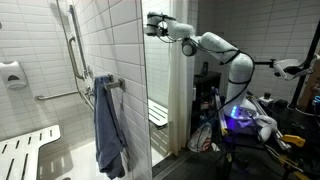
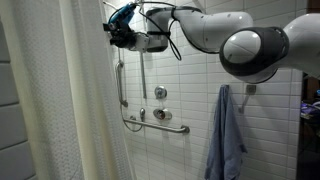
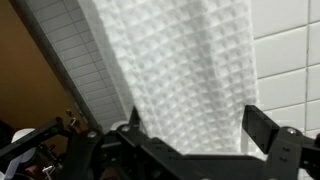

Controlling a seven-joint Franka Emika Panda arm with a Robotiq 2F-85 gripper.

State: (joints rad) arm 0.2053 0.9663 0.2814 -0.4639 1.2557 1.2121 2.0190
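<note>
Gripper [image 3: 195,135] is up high w/ jaws wide, nothing clamped; in wrist view the white shower curtain [image 3: 170,70] hangs right in front, betw. the fingers. Tiled wall [image 3: 290,60] sits just behind the curtain. Blue towel [image 1: 108,125] & grab bar [image 2: 122,80] are lower down, well apart.

Curtain [image 3: 170,70] ahead of claw [image 3: 190,128], tiled wall [image 3: 290,60] beside — close

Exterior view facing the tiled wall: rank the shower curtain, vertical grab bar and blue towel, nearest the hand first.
1. Shower curtain, left, right at the open hand.
2. Vertical grab bar, just below the hand.
3. Blue towel, hanging low at far right.
</note>
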